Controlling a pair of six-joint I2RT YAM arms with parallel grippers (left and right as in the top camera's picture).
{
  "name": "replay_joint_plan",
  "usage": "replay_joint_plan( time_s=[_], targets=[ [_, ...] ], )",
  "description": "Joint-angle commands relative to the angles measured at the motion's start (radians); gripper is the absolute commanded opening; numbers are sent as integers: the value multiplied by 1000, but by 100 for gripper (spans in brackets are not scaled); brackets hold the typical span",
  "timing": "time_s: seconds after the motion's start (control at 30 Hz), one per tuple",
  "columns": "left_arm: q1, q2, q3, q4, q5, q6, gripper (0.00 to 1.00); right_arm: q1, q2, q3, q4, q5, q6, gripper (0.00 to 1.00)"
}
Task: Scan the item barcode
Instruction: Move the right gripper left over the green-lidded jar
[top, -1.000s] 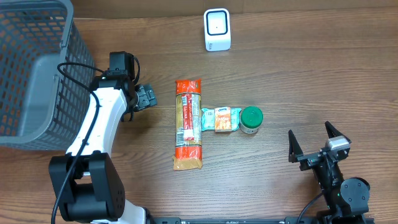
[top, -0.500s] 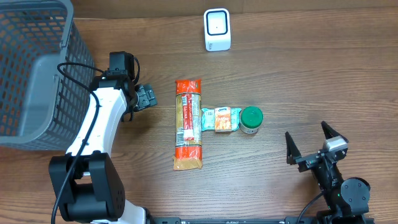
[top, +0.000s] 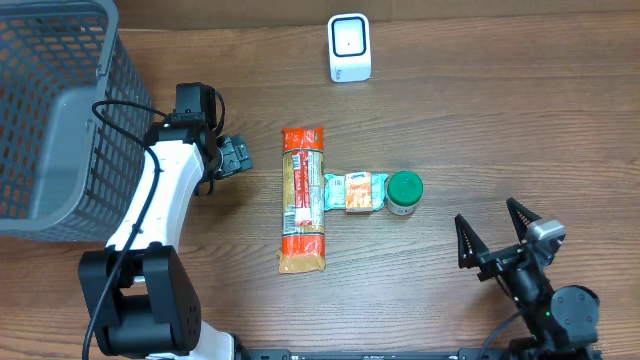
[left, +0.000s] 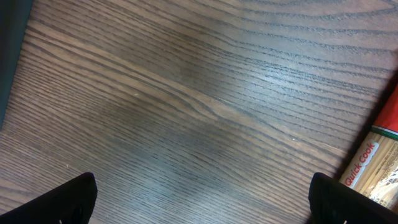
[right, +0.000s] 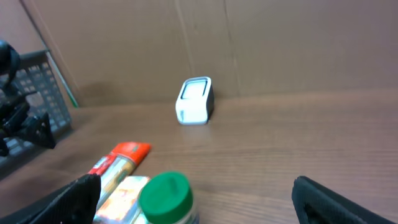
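Three items lie in a row mid-table: a long red-ended pasta packet (top: 303, 200), a small orange snack packet (top: 355, 192) and a jar with a green lid (top: 404, 192). The white scanner (top: 349, 47) stands upright at the back. My left gripper (top: 235, 155) is open above bare wood, left of the pasta packet (left: 379, 168). My right gripper (top: 485, 210) is open at the front right, facing the jar (right: 165, 198) and the scanner (right: 194, 101), and holds nothing. No barcode shows clearly.
A grey mesh basket (top: 50, 120) fills the back left corner, close beside the left arm. The wooden table (top: 500, 110) runs to a cardboard-coloured wall behind the scanner in the right wrist view.
The right gripper has shifted slightly to the left and turned a little, staying open. The left arm and the items have not moved.
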Motion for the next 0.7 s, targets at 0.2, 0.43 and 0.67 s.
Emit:
replay_joint_plan(
  time_s=[0.2,0.43,0.67],
  targets=[
    [-1,-20,11,1,1,14,100,-8,216,544,-387,114,95,100],
    [-1,-20,11,1,1,14,100,-8,620,1006,-709,95,96,100],
    [-1,-20,11,1,1,14,100,-7,1028,1423,-1135,27,248,100]
  ],
)
